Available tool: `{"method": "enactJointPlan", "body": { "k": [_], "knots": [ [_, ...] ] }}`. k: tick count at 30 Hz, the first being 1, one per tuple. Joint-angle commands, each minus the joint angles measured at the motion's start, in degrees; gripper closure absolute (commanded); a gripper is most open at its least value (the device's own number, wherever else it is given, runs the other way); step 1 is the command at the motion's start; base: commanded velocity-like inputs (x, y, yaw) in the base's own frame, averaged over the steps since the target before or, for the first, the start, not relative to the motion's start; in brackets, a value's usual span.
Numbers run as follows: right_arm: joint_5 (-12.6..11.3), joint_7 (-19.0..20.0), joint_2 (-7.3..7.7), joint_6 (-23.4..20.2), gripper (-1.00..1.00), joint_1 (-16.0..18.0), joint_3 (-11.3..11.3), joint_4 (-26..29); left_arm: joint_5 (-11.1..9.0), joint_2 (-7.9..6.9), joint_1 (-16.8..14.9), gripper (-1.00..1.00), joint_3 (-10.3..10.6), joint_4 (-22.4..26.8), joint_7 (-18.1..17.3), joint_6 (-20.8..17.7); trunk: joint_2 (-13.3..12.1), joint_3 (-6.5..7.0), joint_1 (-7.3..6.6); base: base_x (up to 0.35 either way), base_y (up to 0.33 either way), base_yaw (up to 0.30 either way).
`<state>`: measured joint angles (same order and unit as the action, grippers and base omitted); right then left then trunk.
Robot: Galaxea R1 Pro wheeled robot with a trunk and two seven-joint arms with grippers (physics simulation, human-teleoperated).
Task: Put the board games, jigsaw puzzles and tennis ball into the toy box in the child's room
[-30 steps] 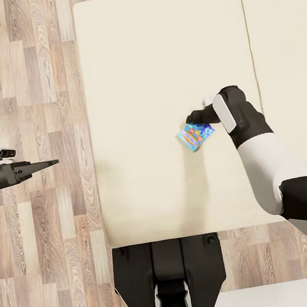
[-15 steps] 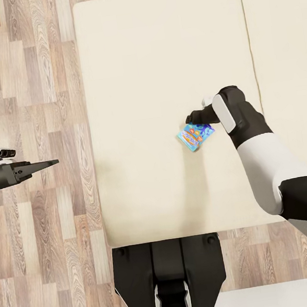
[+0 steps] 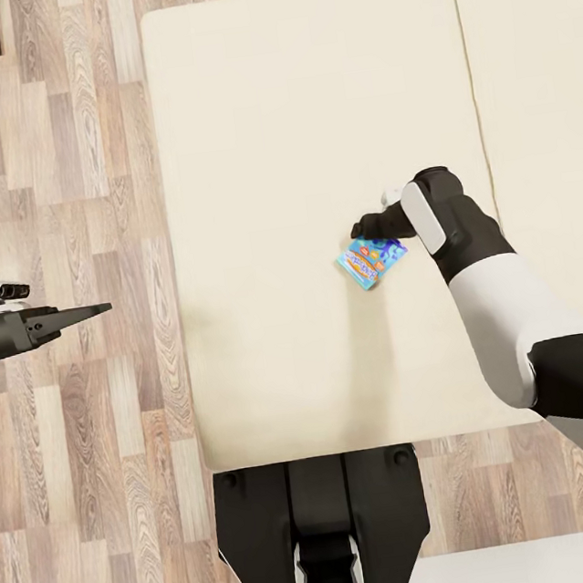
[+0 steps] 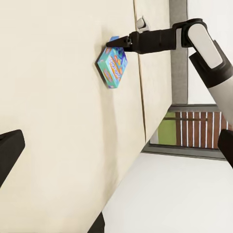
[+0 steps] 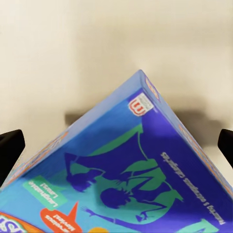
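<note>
You have 1 small blue printed cardboard board game [image 3: 373, 261] under the right gripper's [image 3: 363, 229] open jaws, lying on the cream mattress bed [image 3: 245, 150]. Your left gripper [image 3: 92, 310] is idling wide open over the floor.

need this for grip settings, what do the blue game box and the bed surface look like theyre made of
Blue game box: looks like printed cardboard with a smooth, slightly glossy finish; its sharp folded edges and crisp colour graphics show in the right wrist view.
Bed: plain cream mattress top, matte, probably fabric-covered; it has soft rounded edges and a seam between two sections, but no weave is visible, so that stays uncertain.
</note>
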<state>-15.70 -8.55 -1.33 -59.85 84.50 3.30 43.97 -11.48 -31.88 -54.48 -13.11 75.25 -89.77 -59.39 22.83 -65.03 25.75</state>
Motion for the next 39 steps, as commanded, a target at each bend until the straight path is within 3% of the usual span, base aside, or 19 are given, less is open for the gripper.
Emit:
{"method": "enactJointPlan", "body": {
  "k": [1,39],
  "knots": [
    [-0.65,-0.58,0.02,-0.15,-1.0,0.03,0.12,0.04,0.04,-0.02,-0.02,-1.0,0.02,0.0,-0.23,-0.61,0.09,-0.05,0.04,0.0,0.0,0.0],
    [-0.72,-0.45,0.02,-0.15,-1.0,-0.02,0.12,-0.92,0.05,-0.02,-0.02,-1.0,0.02,0.04,-0.23,-0.61,0.09,1.54,0.04,0.0,0.0,-0.024]
  ]
}}
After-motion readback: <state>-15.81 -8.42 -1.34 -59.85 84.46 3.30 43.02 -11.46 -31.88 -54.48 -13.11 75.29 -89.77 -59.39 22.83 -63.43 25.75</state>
